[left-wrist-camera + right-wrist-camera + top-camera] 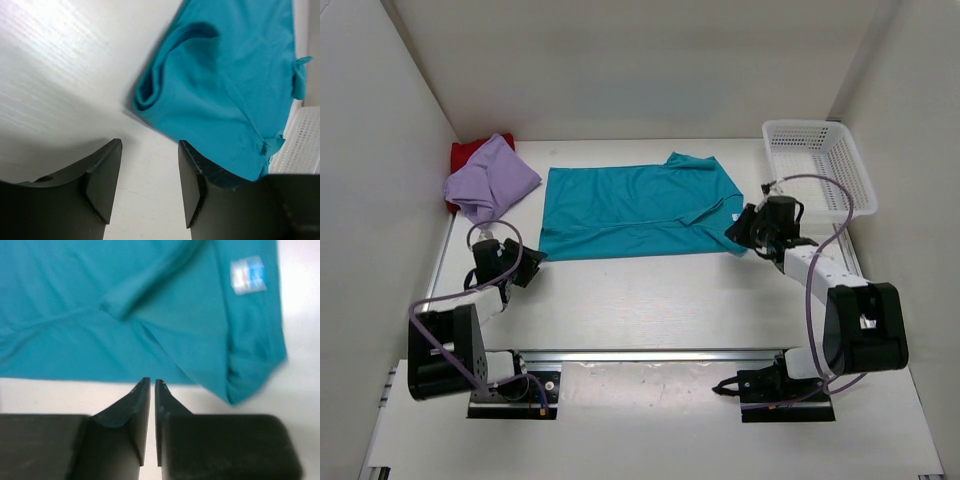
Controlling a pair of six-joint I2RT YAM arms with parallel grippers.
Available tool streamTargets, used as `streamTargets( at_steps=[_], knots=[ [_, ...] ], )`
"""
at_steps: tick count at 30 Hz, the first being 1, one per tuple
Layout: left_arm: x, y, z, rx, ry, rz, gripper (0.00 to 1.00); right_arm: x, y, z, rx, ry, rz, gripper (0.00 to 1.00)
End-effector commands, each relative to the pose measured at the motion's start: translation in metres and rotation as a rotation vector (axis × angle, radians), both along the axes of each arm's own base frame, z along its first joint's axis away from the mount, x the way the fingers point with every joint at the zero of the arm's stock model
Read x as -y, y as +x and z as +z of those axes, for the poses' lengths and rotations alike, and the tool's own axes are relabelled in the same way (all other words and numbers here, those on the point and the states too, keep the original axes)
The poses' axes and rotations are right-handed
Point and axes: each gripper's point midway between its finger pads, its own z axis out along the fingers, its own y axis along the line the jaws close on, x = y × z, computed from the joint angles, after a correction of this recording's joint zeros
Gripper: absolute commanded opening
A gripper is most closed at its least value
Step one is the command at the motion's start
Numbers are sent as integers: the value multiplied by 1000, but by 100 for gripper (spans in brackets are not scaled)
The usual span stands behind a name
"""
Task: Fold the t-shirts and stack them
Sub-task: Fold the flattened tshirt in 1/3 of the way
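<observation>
Left gripper: the two dark, wedge-shaped fingers stand well apart with only bare table between them. It is just beside the near left corner of the teal t-shirt.
Right gripper: the fingers are almost together, with only a thin slit between them and no cloth in it. The tips are at the near edge of the teal t-shirt, close to its near right corner. Whether they touch the cloth I cannot tell.
Table: white and flat, with a fine brushed grain in the left wrist view. White walls stand around it.
Teal t-shirt: soft, thin fabric, lying spread in the middle of the table as a wide shape that is nearly rectangular. The neck end is to the right. Long creases run across it, and one sleeve is folded over the body. The near left corner is curled up into a small roll.
Basket: white plastic lattice with a rectangular shape, at the far right corner. It is apart from the t-shirts.
Lavender t-shirt: folded into a soft, uneven packet at the far left, close beside the teal one.
Red t-shirt: it lies under the lavender one, so only its far edge and a strip on the left side show. Its shape is mostly hidden.
Label: a small pale patch on the teal cloth. It is blurred, so no text is readable.
Hard to see: the right wrist view is soft overall.
</observation>
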Motion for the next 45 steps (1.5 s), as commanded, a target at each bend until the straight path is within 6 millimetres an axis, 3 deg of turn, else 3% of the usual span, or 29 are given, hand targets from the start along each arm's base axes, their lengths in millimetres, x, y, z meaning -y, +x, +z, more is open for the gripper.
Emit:
streamTargets(
  at_steps=[1,4,8,10,13,17,20,22,25,29,30,36,43,45],
  knots=[
    [6,8,0,11,-39,-17,60,15,-9,-10,26,0,-71,16],
    [8,14,-8,-7,-79,-7,57,35,-22,-25,5,7,-127,38],
    [7,25,-14,-28,-61,-11,44,42,-26,-35,-17,-19,-129,49],
    [6,28,-15,-22,-58,-3,30,44,-30,-55,-89,-44,-120,50],
    [5,34,-11,-10,-48,0,19,52,-21,-62,-110,-20,-150,48],
    [5,38,-10,-6,-39,-5,8,56,-9,-60,-95,-19,-160,27],
    [5,39,-8,1,-24,-5,2,52,-9,-54,-98,-67,-149,21],
    [2,36,-13,-14,-22,7,0,50,-11,-51,-95,-101,-147,21],
    [-3,37,-16,-24,-24,19,0,51,-9,-38,-54,-129,-159,32],
    [-3,39,-13,-14,-40,18,0,53,7,-28,-24,-89,-147,39],
    [-5,39,-13,-13,-33,26,0,48,9,-38,-53,-82,-125,39],
    [1,37,-13,-12,-26,10,0,33,25,-42,-76,-44,-41,30],
    [-1,38,-12,-7,-30,14,0,31,18,-53,-103,-35,-38,32],
    [2,38,-12,-8,-23,2,0,29,19,-52,-96,-17,-30,25]
  ],
)
